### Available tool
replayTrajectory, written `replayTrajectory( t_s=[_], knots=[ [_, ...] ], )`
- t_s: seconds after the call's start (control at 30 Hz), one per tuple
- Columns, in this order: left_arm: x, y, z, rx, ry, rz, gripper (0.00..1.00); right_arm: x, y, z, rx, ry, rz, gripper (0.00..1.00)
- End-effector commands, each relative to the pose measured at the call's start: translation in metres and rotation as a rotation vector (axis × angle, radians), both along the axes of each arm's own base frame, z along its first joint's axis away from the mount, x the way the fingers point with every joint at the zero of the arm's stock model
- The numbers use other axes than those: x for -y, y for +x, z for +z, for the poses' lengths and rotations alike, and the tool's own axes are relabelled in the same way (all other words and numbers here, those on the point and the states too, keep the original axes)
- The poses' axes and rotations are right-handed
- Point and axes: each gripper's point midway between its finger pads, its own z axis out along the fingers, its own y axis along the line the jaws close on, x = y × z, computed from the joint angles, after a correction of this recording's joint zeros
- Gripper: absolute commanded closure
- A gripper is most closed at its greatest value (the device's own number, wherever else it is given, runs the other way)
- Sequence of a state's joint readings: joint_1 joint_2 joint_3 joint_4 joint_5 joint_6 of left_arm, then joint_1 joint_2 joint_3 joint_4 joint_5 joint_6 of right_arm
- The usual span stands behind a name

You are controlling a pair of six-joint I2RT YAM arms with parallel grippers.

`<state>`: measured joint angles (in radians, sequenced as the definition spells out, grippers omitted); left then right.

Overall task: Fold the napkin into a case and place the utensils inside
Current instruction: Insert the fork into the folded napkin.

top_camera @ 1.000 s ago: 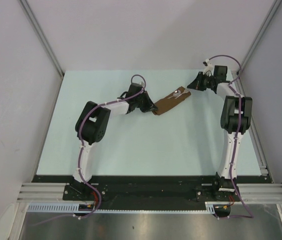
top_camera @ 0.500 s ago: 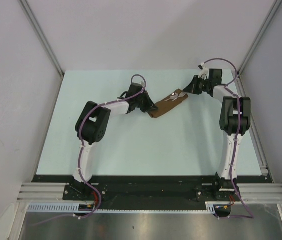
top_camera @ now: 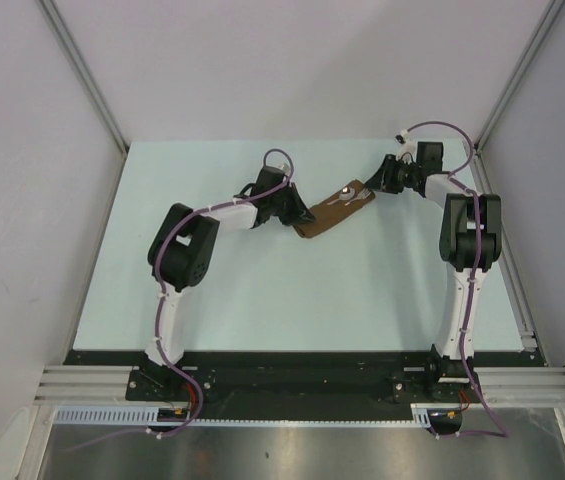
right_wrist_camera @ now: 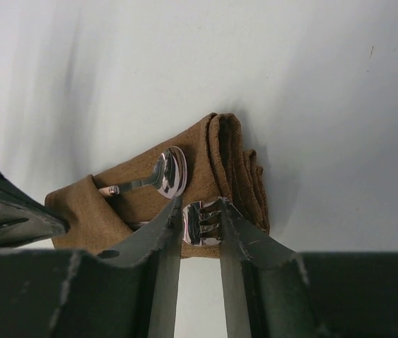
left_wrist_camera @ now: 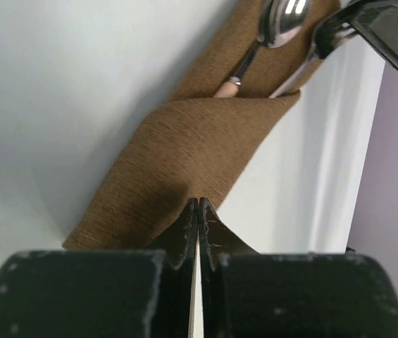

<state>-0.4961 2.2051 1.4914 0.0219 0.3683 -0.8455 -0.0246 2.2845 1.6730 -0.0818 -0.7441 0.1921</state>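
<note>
The case (top_camera: 333, 209) lies slantwise on the worktop (top_camera: 262, 300), toward the far side and between the two arms. It holds both utensils. The spoon (right_wrist_camera: 170, 172) and the fork (right_wrist_camera: 202, 220) have their handles tucked under the folded front layer. Their shiny heads stick out at the open end, resting on the cloth side by side.

The left gripper (left_wrist_camera: 199, 211) is shut over the near corner of the case, with no cloth between its fingers. The right gripper (right_wrist_camera: 200, 205) is at the open end with its jaws parted. The fork's head lies in the gap between them. I cannot tell whether either finger touches it.

A second ago the right gripper was already at the case's far end. It is still there now. The case itself has shifted a little to the left and toward the arms. The left gripper has stayed shut over the same corner, and its arm has barely moved.

Count: one case, two utensils (one spoon, one fork), two grippers.
</note>
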Motion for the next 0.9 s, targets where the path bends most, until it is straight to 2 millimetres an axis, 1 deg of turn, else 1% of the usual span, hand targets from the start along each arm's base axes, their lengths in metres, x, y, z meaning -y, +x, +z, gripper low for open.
replayTrajectory(
  t_s=[0.0, 0.03, 0.07, 0.1, 0.17, 0.2, 0.27, 0.3, 0.43, 0.6, 0.7, 0.77, 0.8, 0.83, 0.87],
  knots=[
    [-0.001, 0.001, 0.061, 0.144, -0.007, -0.031, 0.98, 0.005, 0.008, 0.044, 0.104, -0.037, 0.010, 0.69],
    [-0.003, -0.002, 0.058, 0.140, -0.001, -0.032, 0.98, 0.006, 0.007, 0.046, 0.108, -0.041, 0.009, 0.69],
    [-0.005, -0.004, 0.062, 0.145, -0.002, -0.029, 0.98, 0.008, 0.007, 0.044, 0.103, -0.045, 0.004, 0.69],
    [-0.009, -0.009, 0.055, 0.131, 0.009, -0.028, 0.98, 0.010, 0.007, 0.043, 0.104, -0.051, 0.003, 0.69],
    [-0.013, -0.013, 0.053, 0.125, 0.015, -0.027, 0.98, 0.012, 0.006, 0.041, 0.095, -0.060, -0.001, 0.69],
    [-0.019, -0.017, 0.045, 0.106, 0.028, -0.022, 0.99, 0.014, 0.006, 0.041, 0.100, -0.067, -0.002, 0.69],
    [-0.024, -0.023, 0.039, 0.087, 0.036, -0.014, 0.99, 0.016, 0.006, 0.039, 0.092, -0.072, -0.007, 0.72],
    [-0.028, -0.026, 0.032, 0.076, 0.041, -0.012, 0.99, 0.018, 0.008, 0.042, 0.101, -0.075, -0.007, 0.73],
    [-0.031, -0.030, 0.019, 0.045, 0.047, -0.014, 1.00, 0.019, 0.010, 0.044, 0.107, -0.083, -0.011, 0.74],
    [-0.031, -0.030, 0.017, 0.047, 0.048, -0.012, 1.00, 0.022, 0.012, 0.049, 0.118, -0.091, -0.016, 0.71],
    [-0.031, -0.029, 0.016, 0.046, 0.049, -0.012, 1.00, 0.024, 0.013, 0.048, 0.115, -0.095, -0.018, 0.70],
    [-0.031, -0.030, 0.013, 0.040, 0.050, -0.015, 1.00, 0.022, 0.014, 0.049, 0.117, -0.094, -0.012, 0.76],
    [-0.031, -0.030, 0.012, 0.037, 0.050, -0.014, 1.00, 0.020, 0.013, 0.048, 0.113, -0.089, -0.004, 0.80],
    [-0.031, -0.031, 0.011, 0.033, 0.050, -0.014, 1.00, 0.019, 0.013, 0.049, 0.113, -0.088, -0.002, 0.87],
    [-0.031, -0.031, 0.011, 0.035, 0.047, -0.014, 1.00, 0.018, 0.012, 0.048, 0.107, -0.086, 0.000, 0.89]
  ],
)
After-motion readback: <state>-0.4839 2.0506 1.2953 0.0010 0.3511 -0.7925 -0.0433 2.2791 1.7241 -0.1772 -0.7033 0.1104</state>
